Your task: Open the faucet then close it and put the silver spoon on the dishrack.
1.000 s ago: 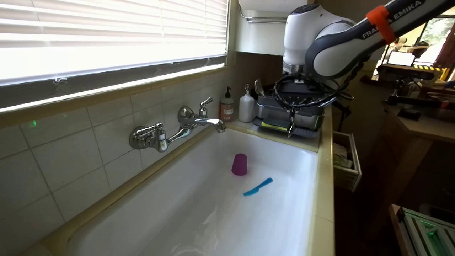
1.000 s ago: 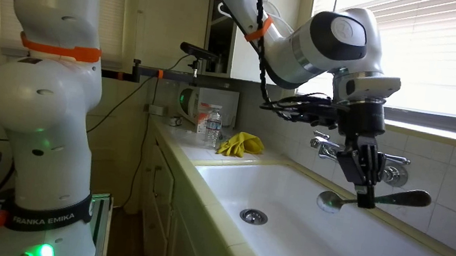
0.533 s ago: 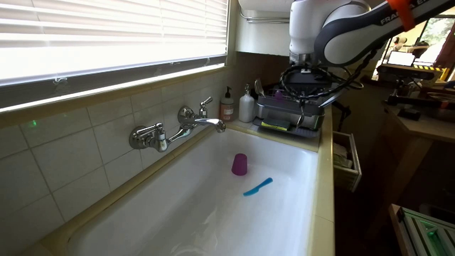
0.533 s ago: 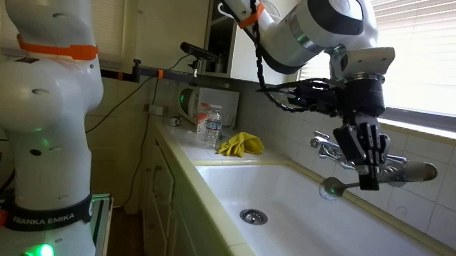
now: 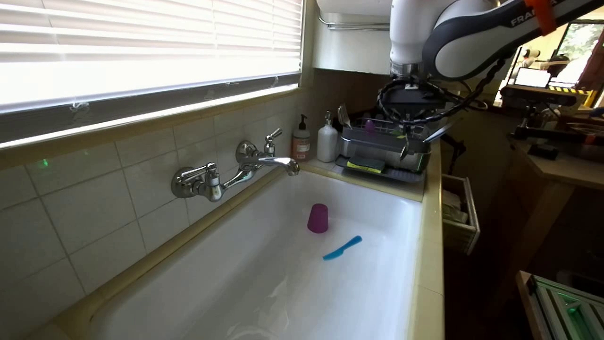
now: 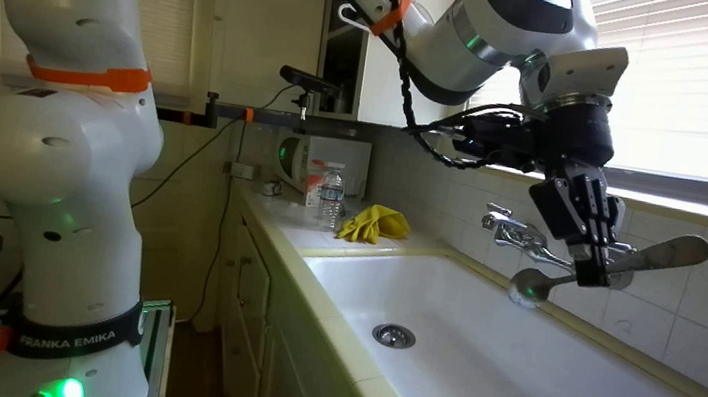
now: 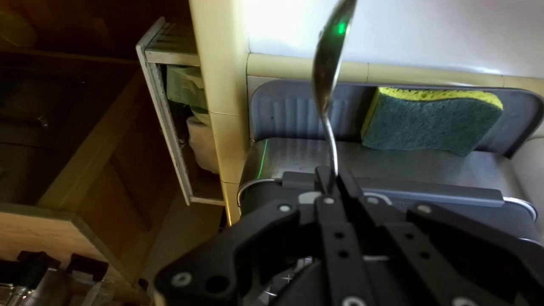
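My gripper (image 6: 591,279) is shut on the silver spoon (image 6: 661,257), gripping it along its handle. The spoon hangs in the air, tilted, its bowl lower than its handle end. In the wrist view the spoon's bowl (image 7: 328,63) points away from the gripper (image 7: 333,178), above the dishrack (image 7: 429,168). An exterior view has the spoon (image 5: 404,149) in front of the upper part of the dishrack (image 5: 358,144), near its right end. The chrome faucet (image 5: 271,163) is on the tiled wall, clear of the gripper; the arm partly covers the faucet (image 6: 515,234) in an exterior view.
A yellow-green sponge (image 5: 365,164) lies on the rack's tray. Two soap bottles (image 5: 326,141) stand left of the rack. A purple cup (image 5: 318,218) and a blue knife (image 5: 342,248) lie in the white sink (image 5: 377,283). A drawer (image 5: 461,212) stands pulled out beyond the counter edge.
The gripper has risen with the spoon still in it and shifted right in the exterior views. The spoon has gone from in front of the rack's tray to rim height and tilts more.
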### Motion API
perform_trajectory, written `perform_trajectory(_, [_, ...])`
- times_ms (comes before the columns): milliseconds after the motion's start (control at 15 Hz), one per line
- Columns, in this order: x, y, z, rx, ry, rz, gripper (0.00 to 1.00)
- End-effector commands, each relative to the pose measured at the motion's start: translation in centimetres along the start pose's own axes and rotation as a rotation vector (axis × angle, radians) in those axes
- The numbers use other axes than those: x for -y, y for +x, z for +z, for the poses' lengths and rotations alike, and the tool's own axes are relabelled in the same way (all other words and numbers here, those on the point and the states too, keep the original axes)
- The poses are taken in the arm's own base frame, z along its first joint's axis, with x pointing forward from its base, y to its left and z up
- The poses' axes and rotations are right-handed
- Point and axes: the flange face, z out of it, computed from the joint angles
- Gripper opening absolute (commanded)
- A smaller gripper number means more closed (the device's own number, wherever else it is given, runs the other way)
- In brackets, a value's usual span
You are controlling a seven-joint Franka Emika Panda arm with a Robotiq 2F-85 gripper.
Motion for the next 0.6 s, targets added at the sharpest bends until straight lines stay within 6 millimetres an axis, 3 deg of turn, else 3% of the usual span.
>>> perform_trajectory(0, [0.0, 0.0, -0.1, 0.0, -0.001, -0.001, 0.05])
perform_trajectory(200, [0.0, 0.2, -0.1, -0.019, -0.004, -0.005, 0.01])
perform_trajectory(533, [-0.4, 2.9, -0.1, -0.097, -0.017, 0.033, 0.01])
